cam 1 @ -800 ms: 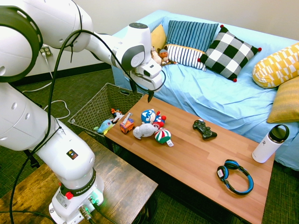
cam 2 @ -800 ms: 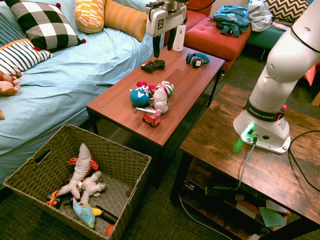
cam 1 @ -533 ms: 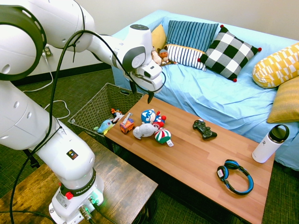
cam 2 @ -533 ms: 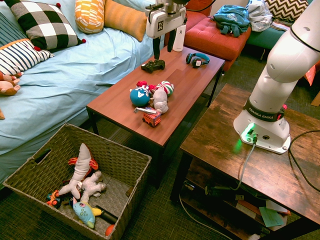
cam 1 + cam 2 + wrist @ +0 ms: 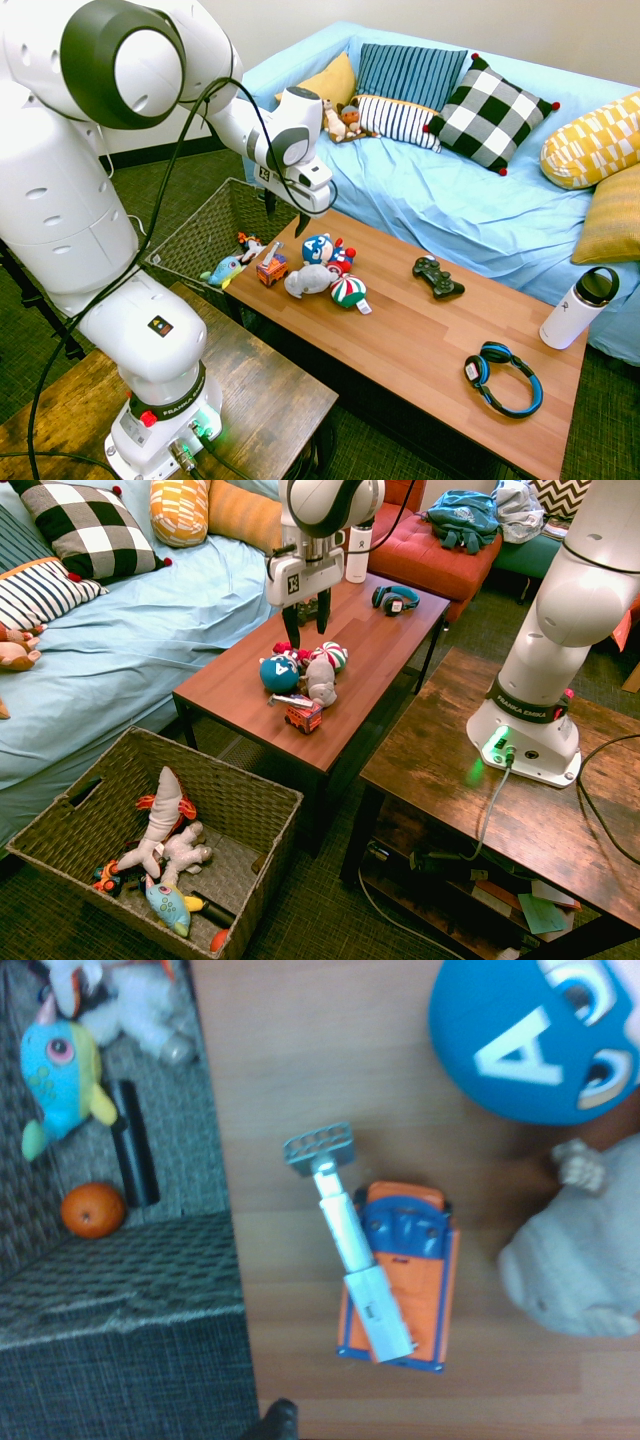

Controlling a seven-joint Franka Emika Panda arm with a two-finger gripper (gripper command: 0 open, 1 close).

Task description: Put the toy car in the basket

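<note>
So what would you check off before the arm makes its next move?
1. Toy car on the table, in plain sight: ok, the toy car sits near the table's end.
2. Tool open and empty: ok, the two fingers of the tool stand apart with nothing between them.
3. Tool lined up over the car: cannot tell; it hangs above the table, but how well it is centred is unclear.
4. Room around the car: ok, a gap shows between it and the grey plush.
5. Room in the basket: ok, the basket holds several toys, yet bare floor shows inside.
6. Car in the basket: not ok, not yet.
</note>
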